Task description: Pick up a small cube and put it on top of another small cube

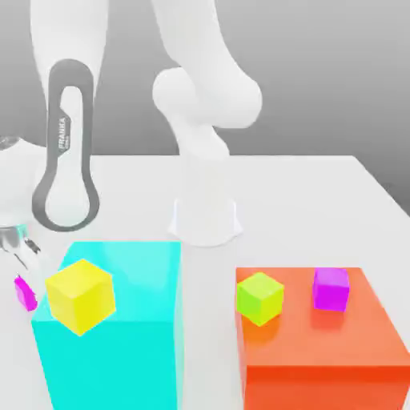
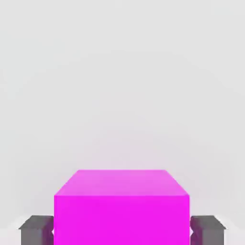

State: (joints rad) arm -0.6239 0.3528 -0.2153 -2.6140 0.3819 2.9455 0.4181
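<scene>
in the hand view a magenta cube (image 2: 120, 206) sits squarely between the two dark fingers (image 2: 36, 228) of the tool (image 2: 122, 230), one finger at each side face with almost no gap showing; whether the pads actually press on it cannot be told, so the grip itself is uncertain. in the exterior view the same tool (image 1: 22, 258) hangs at the far left edge, just beside the cyan block (image 1: 112, 328), and the magenta cube (image 1: 25, 292) shows as a small sliver right under its fingers, partly cut off by that block's corner.

on top of the cyan block, close to the tool, rests a yellow cube (image 1: 79, 295), larger than the others. well away from the tool, past the arm's white column (image 1: 205, 200), stands an orange block (image 1: 320, 344) carrying a lime cube (image 1: 259, 297) and a second magenta cube (image 1: 331, 288), near each other but apart. the cyan block stands between the tool and those two cubes.

all blocks stand on the pale surface (image 1: 304, 192). whether the cube between the fingers touches the surface cannot be made out.
</scene>
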